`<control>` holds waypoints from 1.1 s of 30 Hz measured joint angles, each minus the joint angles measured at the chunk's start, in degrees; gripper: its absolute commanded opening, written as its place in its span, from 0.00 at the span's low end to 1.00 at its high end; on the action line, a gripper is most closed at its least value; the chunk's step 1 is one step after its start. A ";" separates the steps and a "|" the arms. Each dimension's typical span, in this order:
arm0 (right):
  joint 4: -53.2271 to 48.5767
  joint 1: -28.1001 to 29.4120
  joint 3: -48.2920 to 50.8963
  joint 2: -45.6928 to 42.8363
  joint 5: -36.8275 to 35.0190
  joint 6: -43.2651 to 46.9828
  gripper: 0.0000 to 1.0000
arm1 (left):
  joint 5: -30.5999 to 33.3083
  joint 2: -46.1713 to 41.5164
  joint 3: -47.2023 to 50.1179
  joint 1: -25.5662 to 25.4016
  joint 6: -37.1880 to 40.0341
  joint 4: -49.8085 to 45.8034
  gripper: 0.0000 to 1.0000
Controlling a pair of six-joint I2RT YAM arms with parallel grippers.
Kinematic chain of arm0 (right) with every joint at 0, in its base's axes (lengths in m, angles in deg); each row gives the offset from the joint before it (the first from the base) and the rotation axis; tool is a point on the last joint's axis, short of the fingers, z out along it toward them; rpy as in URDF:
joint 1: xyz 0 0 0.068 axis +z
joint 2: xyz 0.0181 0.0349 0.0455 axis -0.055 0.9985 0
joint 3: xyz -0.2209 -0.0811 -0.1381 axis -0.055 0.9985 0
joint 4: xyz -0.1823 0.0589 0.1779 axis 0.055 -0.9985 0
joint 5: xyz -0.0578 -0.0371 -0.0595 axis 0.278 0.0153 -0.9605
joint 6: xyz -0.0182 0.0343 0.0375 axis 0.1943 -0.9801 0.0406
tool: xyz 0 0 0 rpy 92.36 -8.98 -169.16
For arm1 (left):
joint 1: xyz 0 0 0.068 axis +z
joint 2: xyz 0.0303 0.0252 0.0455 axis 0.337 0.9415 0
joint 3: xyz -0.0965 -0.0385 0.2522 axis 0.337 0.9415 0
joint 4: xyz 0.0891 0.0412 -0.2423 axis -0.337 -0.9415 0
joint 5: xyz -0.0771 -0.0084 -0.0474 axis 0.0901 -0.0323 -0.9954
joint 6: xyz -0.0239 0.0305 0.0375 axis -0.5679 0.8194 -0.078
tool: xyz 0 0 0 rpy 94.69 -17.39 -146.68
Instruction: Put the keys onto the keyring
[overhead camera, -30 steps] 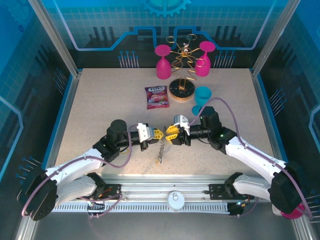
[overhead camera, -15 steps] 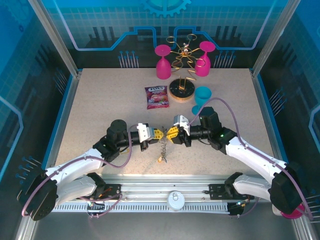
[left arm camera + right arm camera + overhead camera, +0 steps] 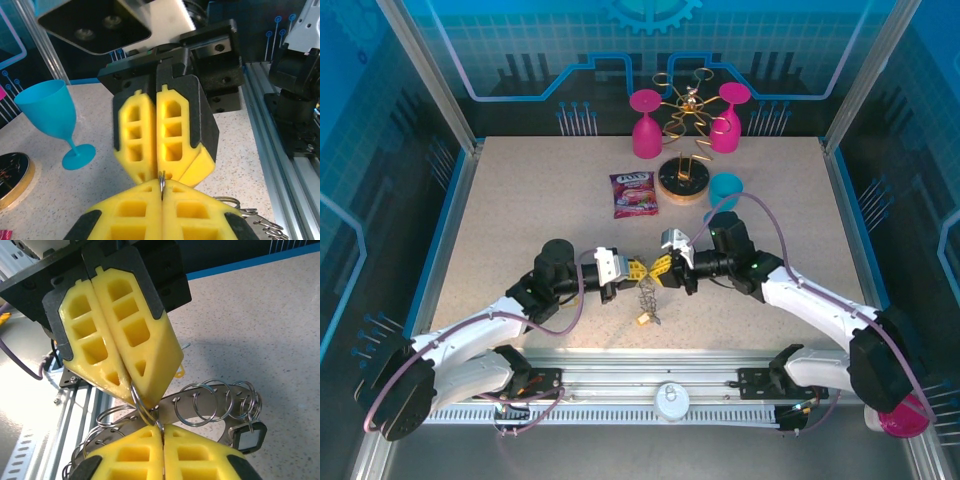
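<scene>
Near table (image 3: 520,200) front edge, left gripper (image 3: 643,269): we see it clamped on wire loop (image 3: 141,402) of keyring (image 3: 182,411).
Right gripper (image 3: 657,269): nearly shut on same loop.

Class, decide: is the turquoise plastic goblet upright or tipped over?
Upright: the turquoise plastic goblet stands on its round foot on the speckled table, with its bowl above the stem.

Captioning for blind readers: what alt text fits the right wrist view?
Two yellow grippers meet tip to tip, the right gripper from below and the left gripper from above, both at one wire loop of the grey keyring. A dark-tagged key is attached at right, over a speckled table.
</scene>
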 measured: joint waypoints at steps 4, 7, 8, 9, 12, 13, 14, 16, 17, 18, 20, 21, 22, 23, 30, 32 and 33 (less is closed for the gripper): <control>0.76 -0.02 0.20 -0.28 -0.83 -0.48 0.28 | -0.98 0.09 0.00 0.00 0.00 0.52 0.00; 1.01 -0.02 0.52 -1.14 -1.27 -0.48 0.29 | -1.40 0.09 0.00 0.00 -0.07 1.20 0.00; 1.11 -0.02 0.59 -1.38 -1.29 -0.48 0.29 | -1.46 0.09 0.00 0.00 -0.07 1.53 0.00; 1.36 -0.02 0.72 -1.68 -1.33 -0.46 0.29 | -1.53 0.09 0.00 0.00 -0.09 1.84 0.00; 1.81 -0.02 1.14 -2.54 -1.29 -0.22 0.29 | -1.88 0.09 0.00 0.00 -0.48 2.43 0.00; 2.12 -0.02 1.55 -2.99 -1.22 0.02 0.30 | -1.90 0.09 0.00 0.00 -0.68 2.56 0.00; 2.27 -0.02 1.92 -3.50 -1.16 0.24 0.30 | -1.90 0.09 0.00 0.00 -0.94 2.58 0.00; 2.84 -0.02 2.84 -4.74 -0.94 0.92 0.30 | -2.01 0.11 0.00 0.00 -1.18 2.60 0.00; 3.13 -0.02 3.17 -5.18 -0.81 1.18 0.30 | -2.05 0.15 0.00 0.00 -1.33 2.62 0.00; 3.50 -0.02 3.52 -5.64 -0.63 1.40 0.30 | -2.08 0.20 0.00 0.00 -1.36 2.64 0.00; 4.31 -0.02 3.91 -6.16 -0.11 1.86 0.30 | -2.08 0.33 0.00 0.00 -1.49 2.64 0.00; 4.85 -0.02 4.04 -6.23 0.20 2.05 0.29 | -2.08 0.42 0.00 0.00 -1.49 2.67 0.00; 5.33 -0.02 4.15 -6.23 0.42 2.19 0.29 | -2.08 0.52 0.00 0.00 -1.51 2.67 0.00; 5.57 -0.02 4.20 -6.23 0.50 2.34 0.28 | -2.08 0.59 0.00 0.00 -1.51 2.67 0.00; 7.87 0.00 4.22 -5.55 1.55 2.32 0.22 | -2.12 0.98 0.00 0.00 -1.53 3.04 0.00; 8.79 0.04 4.22 -4.81 1.88 2.32 0.19 | -2.25 1.07 0.00 0.00 -1.55 3.08 0.00; 9.03 0.04 4.22 -4.42 2.10 2.29 0.18 | -2.27 1.11 0.00 0.00 -1.55 3.08 0.00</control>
